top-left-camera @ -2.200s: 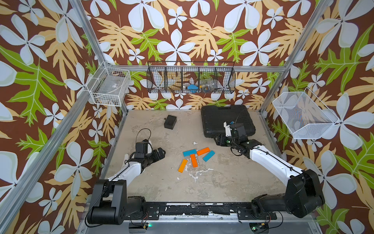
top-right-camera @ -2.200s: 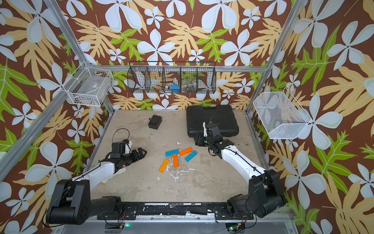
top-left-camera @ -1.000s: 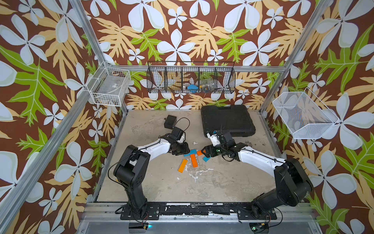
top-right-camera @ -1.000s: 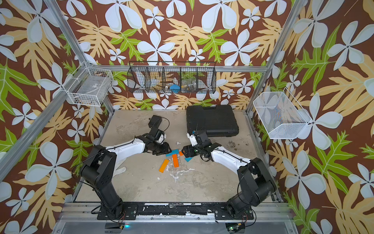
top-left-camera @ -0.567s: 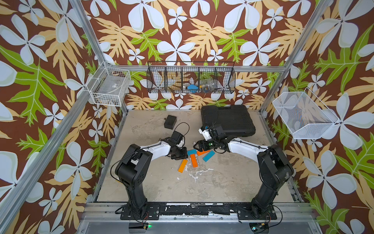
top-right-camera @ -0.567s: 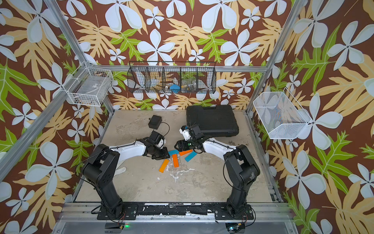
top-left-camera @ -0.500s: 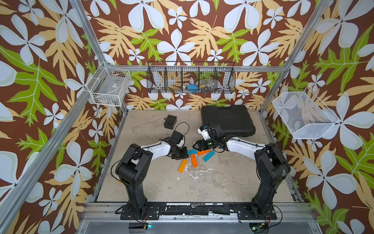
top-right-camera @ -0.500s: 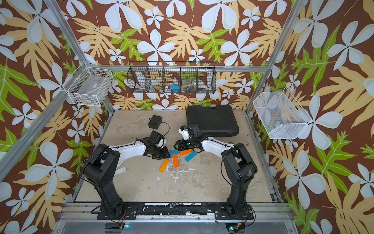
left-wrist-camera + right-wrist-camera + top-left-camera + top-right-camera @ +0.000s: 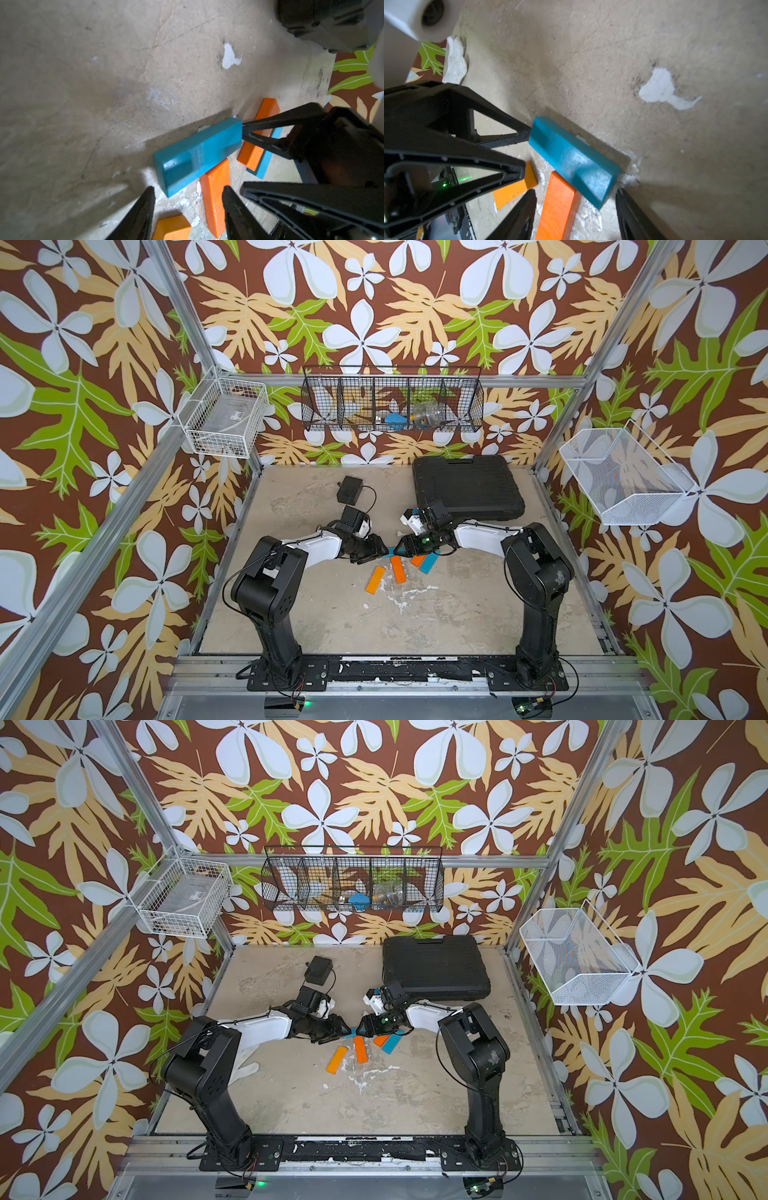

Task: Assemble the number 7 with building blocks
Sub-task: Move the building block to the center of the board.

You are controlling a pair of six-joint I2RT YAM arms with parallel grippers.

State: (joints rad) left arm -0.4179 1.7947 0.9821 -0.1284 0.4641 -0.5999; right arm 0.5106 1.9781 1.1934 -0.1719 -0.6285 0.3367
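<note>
Both grippers meet over one light blue block (image 9: 197,153), tipped up on a long edge and leaning on an orange block (image 9: 216,197). My left gripper (image 9: 188,207) is open; one of its fingertips (image 9: 525,133) touches the blue block's (image 9: 573,160) near end. My right gripper (image 9: 575,214) is open, its jaws astride the block's other end and the orange block (image 9: 556,207). In both top views the grippers (image 9: 380,551) (image 9: 399,549) nearly touch; in a top view two more orange blocks (image 9: 375,580) (image 9: 417,560) and a second blue block (image 9: 428,563) lie flat beside them.
A large black case (image 9: 465,489) lies at the back right and a small black box (image 9: 349,490) at the back left. Wire baskets hang on the walls. A white cloth (image 9: 245,1069) lies near the left arm's base.
Both arms have closed in on the cluster from either side. The light blue block that lay flat now stands tipped on its edge between the two grippers. The right jaws have narrowed.
</note>
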